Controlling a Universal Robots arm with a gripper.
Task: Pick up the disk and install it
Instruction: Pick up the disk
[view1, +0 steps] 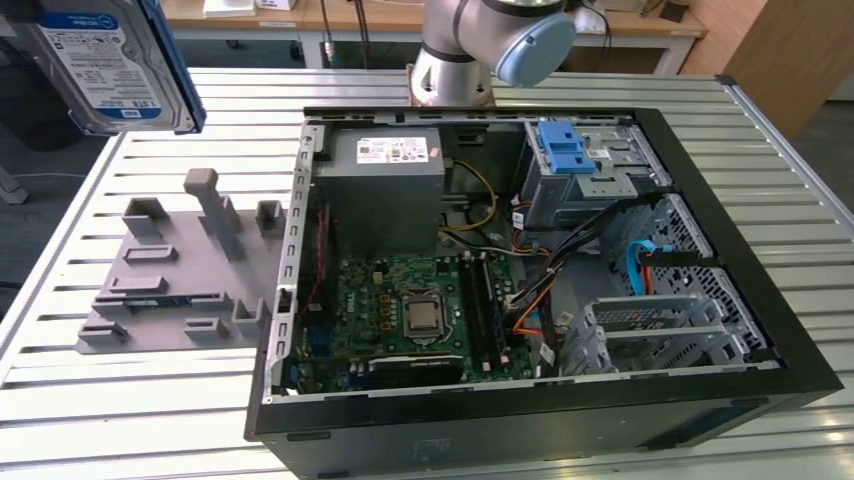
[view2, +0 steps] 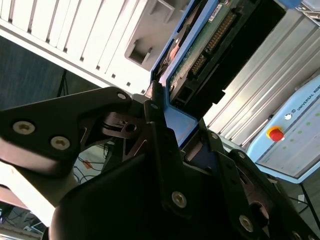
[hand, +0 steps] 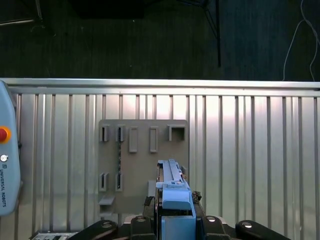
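The disk (view1: 114, 65), a silver hard drive with a white-and-blue label in a blue carrier, hangs high above the table at the exterior view's far left, close to the camera. In the second wrist view my gripper (view2: 180, 125) is shut on the blue carrier of the disk (view2: 200, 55), with black fingers (view2: 156, 107) pressed on either side. In the first wrist view the disk (hand: 172, 192) appears edge-on, held in my gripper (hand: 175, 222) above the grey holder plate (hand: 142, 165).
The open computer case (view1: 747, 250) lies on the slatted metal table (view1: 160, 400), with a blue-latched drive cage (view1: 567, 150) at its far corner and a grey power supply (view1: 387, 165). A grey slotted holder plate (view1: 174, 270) sits beside the case. A control pendant (hand: 7, 165) lies on the table.
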